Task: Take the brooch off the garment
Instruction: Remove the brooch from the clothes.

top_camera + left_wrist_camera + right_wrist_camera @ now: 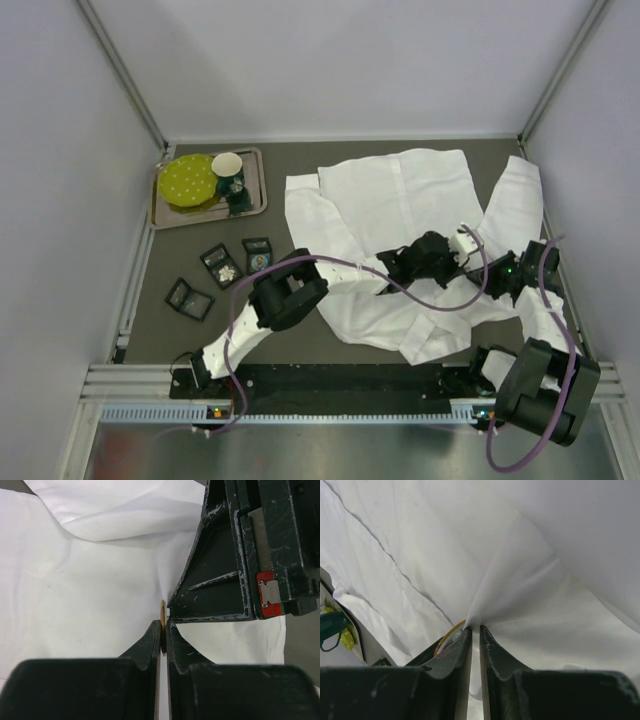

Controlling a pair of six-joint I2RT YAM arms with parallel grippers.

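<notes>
Metal tray [254,180]: rectangular, shiny, raised rim.
- Yellow-green plate [190,180], round, pale speckles, fills tray's left half.
- White cup [227,163] on tray's far side, touching plate's right edge.
- Dark green item [236,193] on tray, just nearside of cup; kind unclear.
- Three small black cases on dark table top [300,160], all off tray, nearside of it:
  - First case [221,265] holds white bits.
  - Second case [258,255] below tray's right corner.
  - Third case [188,298] farthest from tray.
</notes>
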